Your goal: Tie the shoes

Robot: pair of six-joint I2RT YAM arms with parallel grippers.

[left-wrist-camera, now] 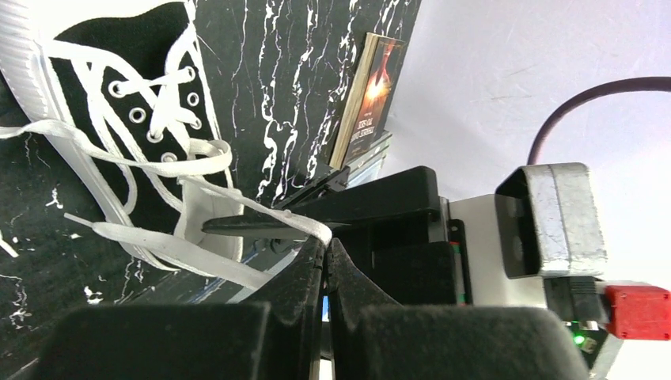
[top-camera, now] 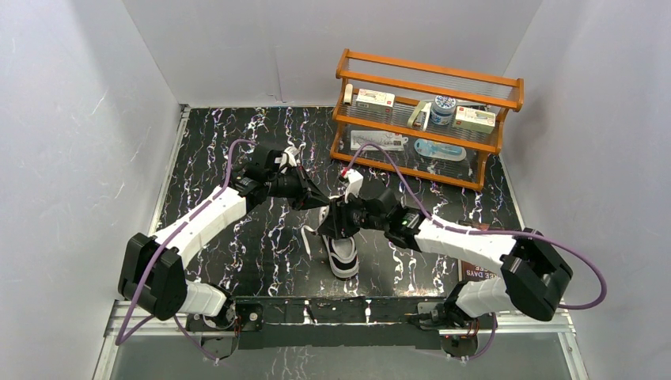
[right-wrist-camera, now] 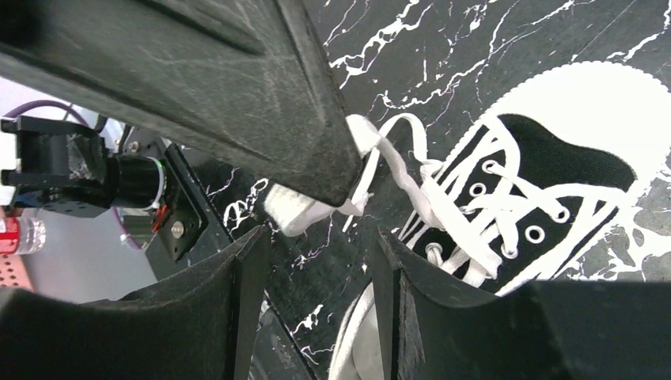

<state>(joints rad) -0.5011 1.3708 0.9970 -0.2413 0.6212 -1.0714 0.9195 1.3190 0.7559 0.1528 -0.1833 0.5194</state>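
The black shoe with the white sole sits on the dark desk. Its white toe points away from the arm bases, and its open top faces up. Both arms reach in over the laced front part of the shoe and meet there.

The left tool is squeezed tight on one of the white laces. That lace runs from the top of the shoe up to the tips of this tool, and it is pinched flat between them. More lace lies loose on the desk right beside the shoe.

The right tool is about half open and grips nothing. It hangs just above the shoe, very close to the left tool. A folded bit of lace sits just past its tips. In the right wrist view, that bit pokes out from under the left tool's big black finger.

A wooden shelf with small boxes on it stands behind the shoe, off to the shoe's right. A book sits on the desk to the right of the shoe, partly under the right arm.
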